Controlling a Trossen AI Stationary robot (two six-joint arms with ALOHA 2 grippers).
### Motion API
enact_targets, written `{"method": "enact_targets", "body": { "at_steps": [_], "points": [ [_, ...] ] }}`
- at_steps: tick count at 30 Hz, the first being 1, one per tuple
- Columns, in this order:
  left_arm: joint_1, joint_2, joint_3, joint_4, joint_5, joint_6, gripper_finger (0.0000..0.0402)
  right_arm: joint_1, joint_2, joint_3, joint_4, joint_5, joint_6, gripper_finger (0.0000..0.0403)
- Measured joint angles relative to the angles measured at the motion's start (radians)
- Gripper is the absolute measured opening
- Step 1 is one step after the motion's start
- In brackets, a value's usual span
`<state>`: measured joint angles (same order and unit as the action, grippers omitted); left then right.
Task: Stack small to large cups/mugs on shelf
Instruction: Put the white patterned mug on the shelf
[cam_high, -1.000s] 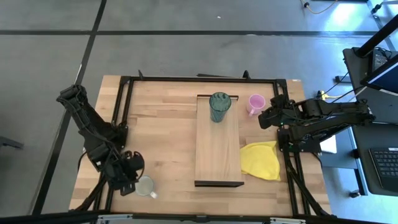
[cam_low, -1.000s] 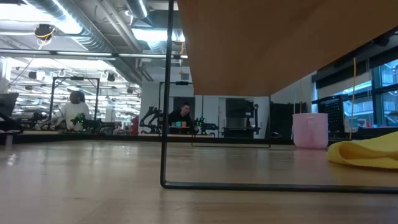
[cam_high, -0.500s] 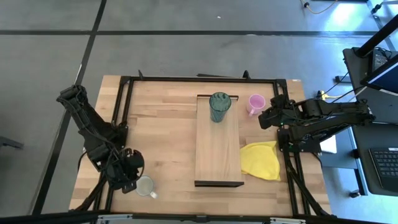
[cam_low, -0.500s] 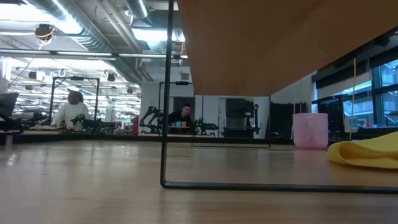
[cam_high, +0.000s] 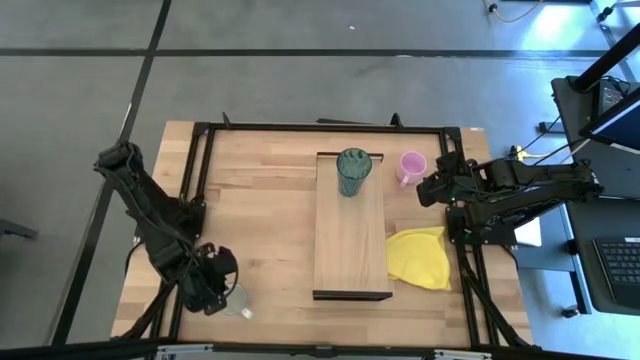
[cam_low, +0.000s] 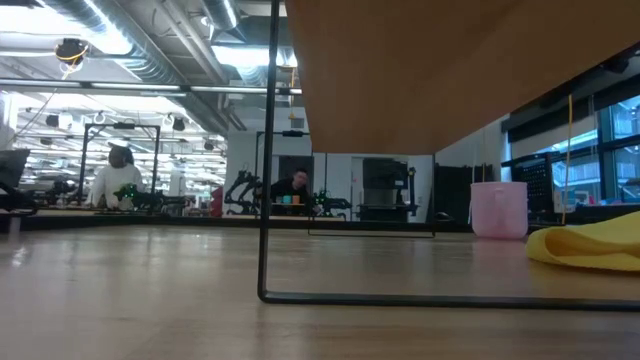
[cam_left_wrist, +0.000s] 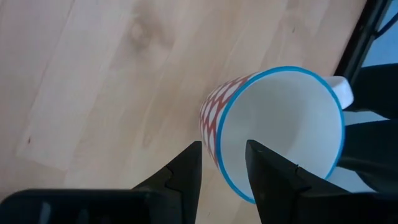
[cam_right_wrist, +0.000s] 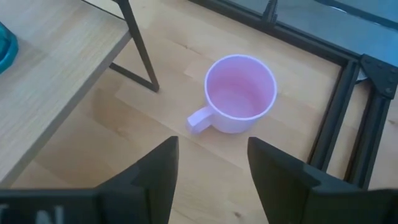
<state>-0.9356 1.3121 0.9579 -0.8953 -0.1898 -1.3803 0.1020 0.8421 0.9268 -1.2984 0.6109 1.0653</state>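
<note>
While the long light-wood shelf with dark edges carries only the tall translucent teal tumbler at its far end, two mugs are seen off it on the wooden tabletop. Well to the left of the shelf, at the near left corner, the small white mug with a blue rim and red lattice pattern is approached by the left gripper, whose fingers are spread, both still a little above the rim, lined up over it but not yet around it. The mug appears tilted toward the wrist camera, its handle pointing away from the gripper. Just to the right of the shelf's far end, the small pink handled mug stands upright, its handle turned toward the shelf; the right gripper is held a little short of it, fingers apart and empty. A yellow cloth lies beside the shelf's near right edge.
</note>
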Motion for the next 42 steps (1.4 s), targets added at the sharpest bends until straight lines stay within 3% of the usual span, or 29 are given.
{"method": "enact_targets", "body": {
  "at_steps": [18, 35, 42],
  "points": [
    [0.0, 0.109, 0.0, 0.016, 0.041, -0.004, 0.0111, 0.0, 0.0, 0.0, -0.006, 0.0, -0.004, 0.0194],
    [0.006, 0.138, 0.001, 0.0, 0.044, -0.005, 0.0018, 0.0, 0.0, 0.0, -0.013, 0.022, -0.02, 0.0194],
    [0.033, 0.137, 0.001, -0.016, 0.045, -0.005, 0.0018, 0.0, 0.0, 0.0, -0.014, 0.027, -0.023, 0.0194]
  ]
}}
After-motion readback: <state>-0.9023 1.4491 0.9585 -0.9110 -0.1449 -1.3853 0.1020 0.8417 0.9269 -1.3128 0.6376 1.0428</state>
